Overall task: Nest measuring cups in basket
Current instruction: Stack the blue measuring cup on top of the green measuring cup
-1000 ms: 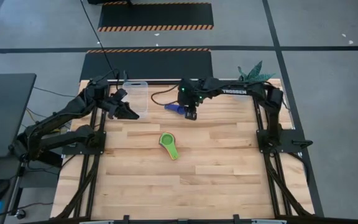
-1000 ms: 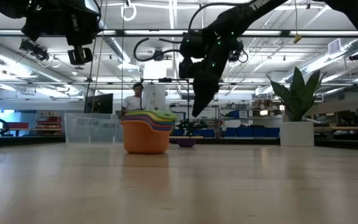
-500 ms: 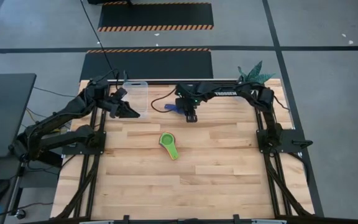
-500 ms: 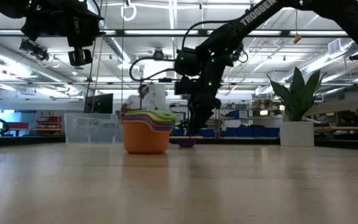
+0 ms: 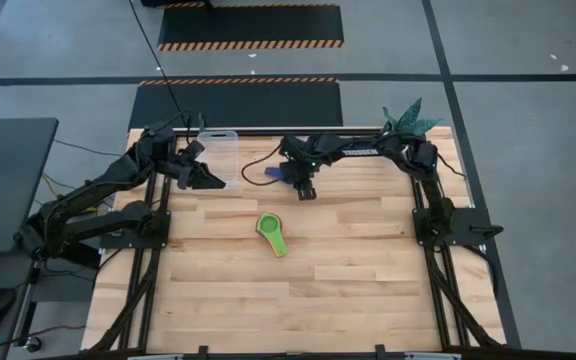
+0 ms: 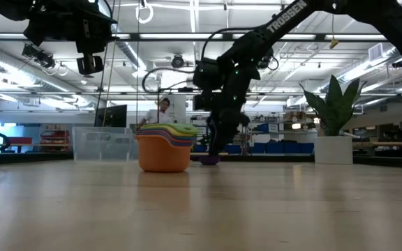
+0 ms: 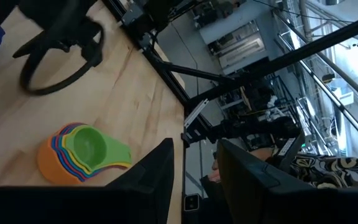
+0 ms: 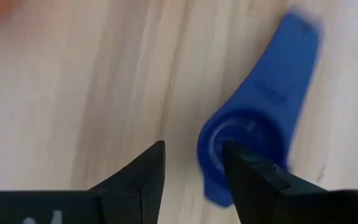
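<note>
Near the table's far edge: right gripper [image 8: 191, 165] spread open, directly over blue measuring cup [image 8: 253, 134]
Cup's handle: points away from the fingers
Left gripper [image 5: 208, 180]: partly closed, empty, by the basket [image 5: 223, 150]

We are seeing the small measuring cup [image 8: 253, 140] lying on the table [image 5: 368, 260], just beside one of the right gripper's [image 8: 191, 168] fingertips [image 8: 247, 168], with bare wood in the gap between the fingers. The stack of nested cups [image 7: 82, 152] is sitting well ahead of the left gripper's [image 7: 194, 165] fingers, and the basket [image 5: 220, 155] is lying beside them.
</note>
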You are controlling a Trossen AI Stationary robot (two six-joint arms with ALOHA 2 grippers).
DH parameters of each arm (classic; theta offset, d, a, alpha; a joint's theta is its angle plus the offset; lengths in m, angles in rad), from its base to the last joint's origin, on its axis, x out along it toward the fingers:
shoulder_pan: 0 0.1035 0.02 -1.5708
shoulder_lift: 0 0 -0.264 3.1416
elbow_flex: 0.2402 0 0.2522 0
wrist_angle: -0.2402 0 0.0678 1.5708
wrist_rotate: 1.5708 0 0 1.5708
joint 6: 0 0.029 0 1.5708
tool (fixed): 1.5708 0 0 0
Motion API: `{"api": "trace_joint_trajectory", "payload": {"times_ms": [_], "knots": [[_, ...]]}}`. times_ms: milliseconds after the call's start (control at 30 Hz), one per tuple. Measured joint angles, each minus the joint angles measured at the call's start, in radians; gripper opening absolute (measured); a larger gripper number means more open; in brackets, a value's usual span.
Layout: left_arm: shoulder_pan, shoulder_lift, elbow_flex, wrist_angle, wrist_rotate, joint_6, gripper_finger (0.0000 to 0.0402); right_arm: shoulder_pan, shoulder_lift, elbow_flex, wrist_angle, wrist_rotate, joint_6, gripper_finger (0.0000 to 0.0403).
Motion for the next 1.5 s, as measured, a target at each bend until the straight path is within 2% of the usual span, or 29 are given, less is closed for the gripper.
{"api": "trace_joint_trajectory", "payload": {"times_ms": [167,300,400,567,633,733,867,1067,1267,1500], "knots": [[0.0,0.0,0.0,0.0,0.0,-0.028,0.0128,0.014,0.053,0.002,0.015,0.123,-0.007,0.0165],[0.0,0.0,0.0,-0.001,0.0,-0.032,0.0128,0.018,0.061,0.004,0.02,0.132,-0.024,0.015],[0.0,0.0,0.0,-0.001,0.0,-0.032,0.0128,0.018,0.057,0.001,0.022,0.122,-0.016,0.0115],[0.0,0.0,0.0,-0.001,0.0,-0.032,0.0128,0.018,0.056,0.002,0.055,0.122,-0.016,0.002],[0.0,0.0,0.0,-0.001,0.0,-0.032,0.0128,0.02,0.055,0.004,0.046,0.122,-0.036,0.0015],[0.0,0.0,0.0,-0.001,0.0,-0.032,0.0128,0.023,0.055,0.044,-0.041,0.108,-0.091,0.0013],[0.0,0.0,0.0,-0.001,0.001,-0.032,0.0128,0.026,0.054,0.175,-0.211,0.026,-0.175,0.0013],[0.0,0.0,0.0,-0.001,0.067,-0.033,0.0128,0.047,0.052,0.364,-0.417,-0.05,-0.289,0.0013],[0.0,0.0,0.0,-0.002,0.069,-0.07,0.0128,0.086,0.052,0.492,-0.455,-0.046,-0.097,0.0013],[0.0,0.0,0.0,-0.001,0.056,-0.074,0.0128,0.16,0.051,0.537,-0.461,0.003,0.284,0.0013]]}}
